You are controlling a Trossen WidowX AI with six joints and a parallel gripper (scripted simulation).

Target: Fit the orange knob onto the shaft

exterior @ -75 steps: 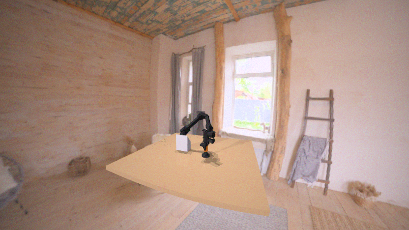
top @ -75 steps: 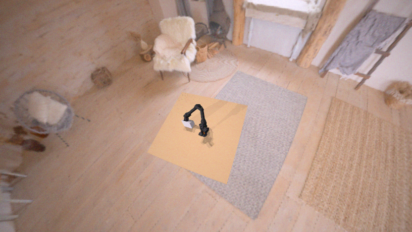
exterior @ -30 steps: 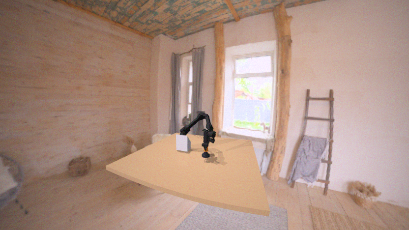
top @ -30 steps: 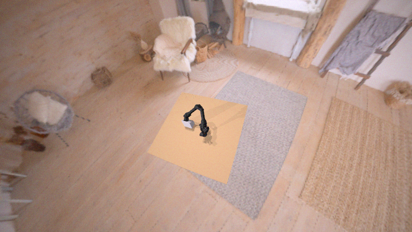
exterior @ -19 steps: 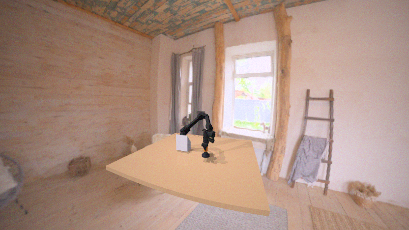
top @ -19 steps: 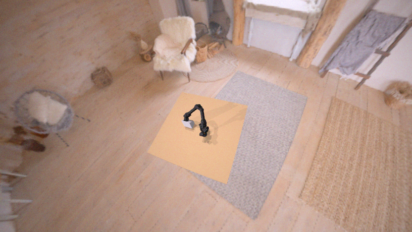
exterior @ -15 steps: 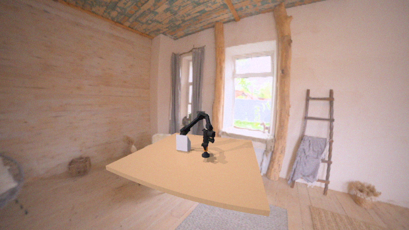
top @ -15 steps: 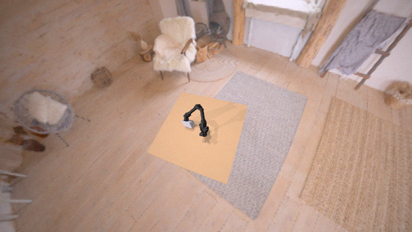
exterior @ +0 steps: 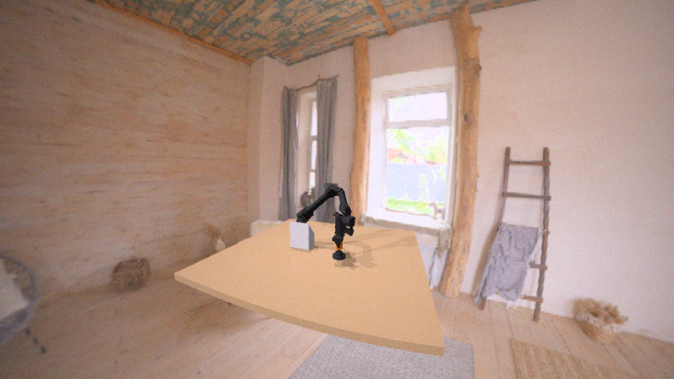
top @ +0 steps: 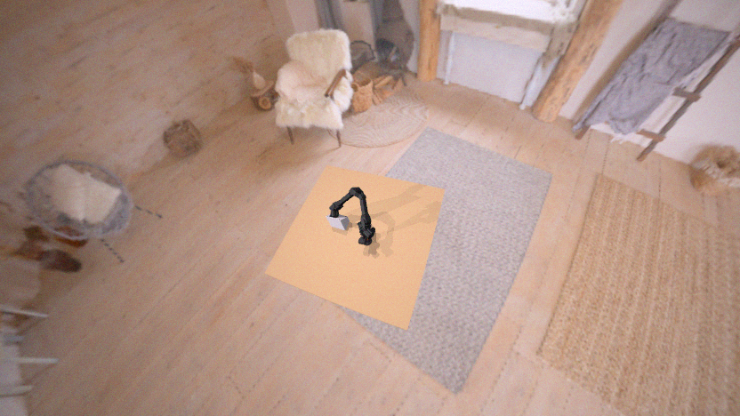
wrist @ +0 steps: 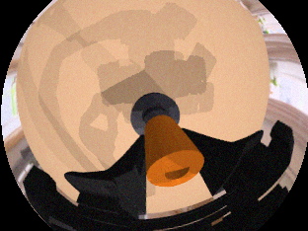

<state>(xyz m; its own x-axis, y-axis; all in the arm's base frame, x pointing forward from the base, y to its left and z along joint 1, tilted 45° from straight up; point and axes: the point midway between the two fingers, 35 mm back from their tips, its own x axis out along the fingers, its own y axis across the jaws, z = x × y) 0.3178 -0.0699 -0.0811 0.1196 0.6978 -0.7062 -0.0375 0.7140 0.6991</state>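
Observation:
The orange knob is upright between the two black fingers of my gripper, which is shut on it. The wrist view shows the knob's top face, with a dark D-shaped mark in it. The round dark pedestal is directly below the knob. In the exterior view the knob's orange part stands a little above the pedestal's wide base, with a dark part between them. The shaft's flat side is hidden, and I cannot tell whether the shaft's tip is inside the knob. In the top view the knob is hidden.
A pale grey block stands on the tan table by the arm's base, to the left of the pedestal. The arm arches above the table from there. Its shadows fall around the pedestal.

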